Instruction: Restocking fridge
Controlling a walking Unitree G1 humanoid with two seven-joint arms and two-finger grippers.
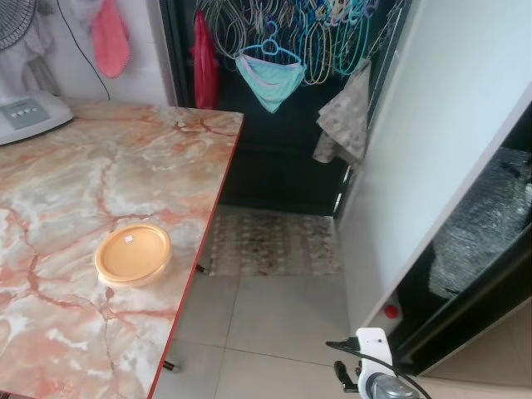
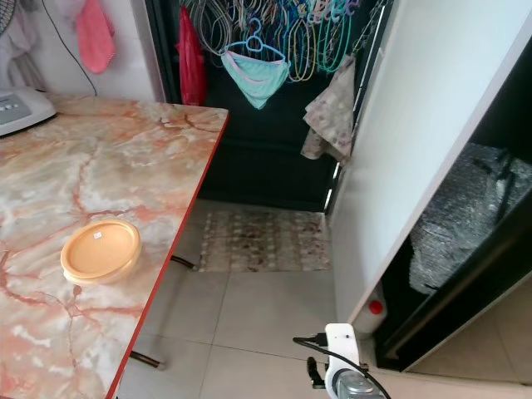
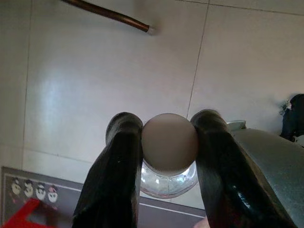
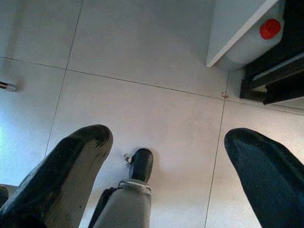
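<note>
- Left gripper (image 3: 164,147) pinches a clear bottle (image 3: 168,180) by its cap (image 3: 170,141), over the floor; right gripper (image 4: 166,142) hangs spread and idle.
- Bottle not yet shelved; carrying it into the fridge (image 1: 440,158) remains.
- Orange lidded container (image 1: 133,254) sits on the marble table (image 1: 75,183).

Orange lidded bowl (image 1: 133,254) sits on marble-pattern table (image 1: 66,183). Patterned mat (image 1: 270,244) on tiled floor (image 1: 274,324). Hangers (image 1: 307,37) overhead.

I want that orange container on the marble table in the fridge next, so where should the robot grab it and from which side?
Probably across the rim of the round orange container, coming from the table edge nearest it. It lies flat, low and wide with its lid on, so the free right gripper would need its fingers spread wide.
</note>
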